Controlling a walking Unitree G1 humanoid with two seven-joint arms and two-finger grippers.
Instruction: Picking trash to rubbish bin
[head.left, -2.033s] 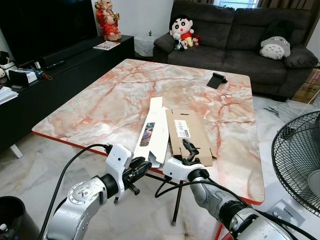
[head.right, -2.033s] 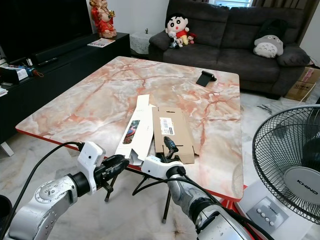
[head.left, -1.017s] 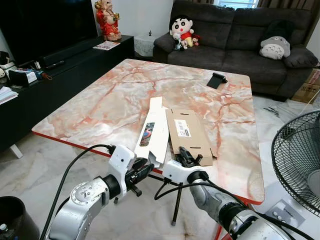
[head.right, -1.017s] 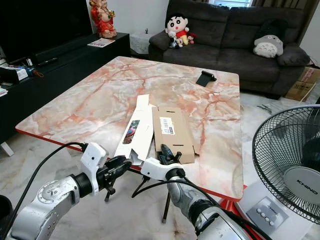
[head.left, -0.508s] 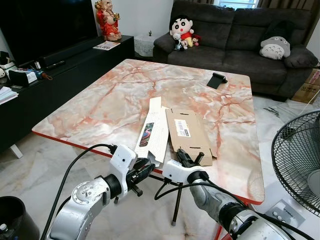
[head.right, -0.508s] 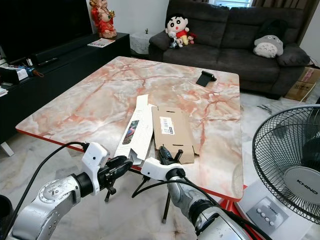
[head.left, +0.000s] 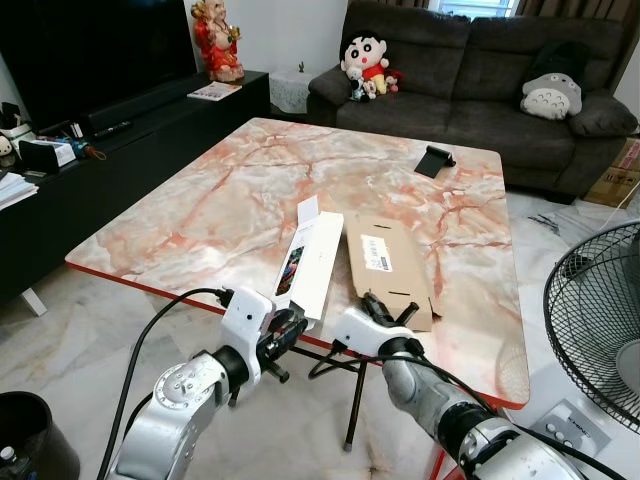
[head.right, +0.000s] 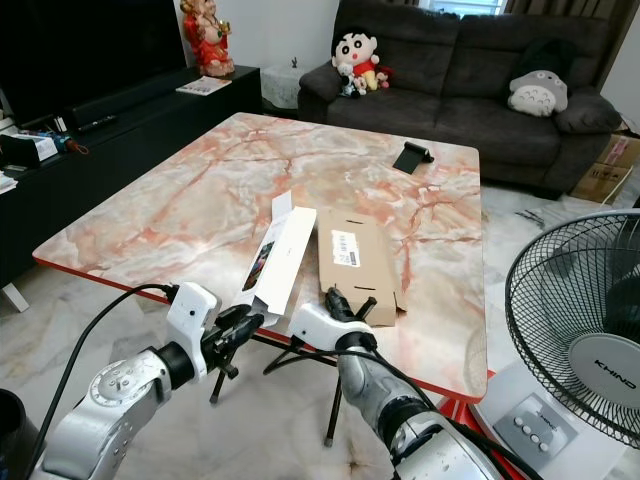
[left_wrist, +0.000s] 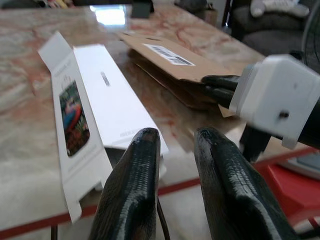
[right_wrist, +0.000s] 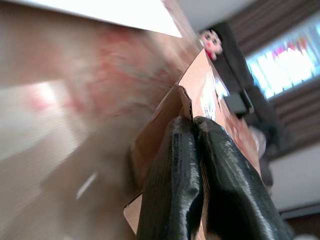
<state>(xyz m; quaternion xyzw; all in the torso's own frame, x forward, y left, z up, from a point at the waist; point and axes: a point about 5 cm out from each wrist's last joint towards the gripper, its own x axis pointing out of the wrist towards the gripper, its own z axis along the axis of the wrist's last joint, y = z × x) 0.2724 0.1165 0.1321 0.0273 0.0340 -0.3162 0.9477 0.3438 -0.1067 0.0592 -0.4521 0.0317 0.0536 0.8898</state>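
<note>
Our right pincer, clenched on the flat brown cardboard box at the marble desk's near edge, has dragged it aside from the white carton; lifting comes next.

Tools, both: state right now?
Left tool: open, holding nothing, at the near end of the white box.
Right tool: closed on the near edge of the brown box.

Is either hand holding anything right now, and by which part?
The right hand is pinched shut on the near edge of the flattened brown cardboard box. The left hand is open at the near end of the flat white carton, holding nothing.
</note>
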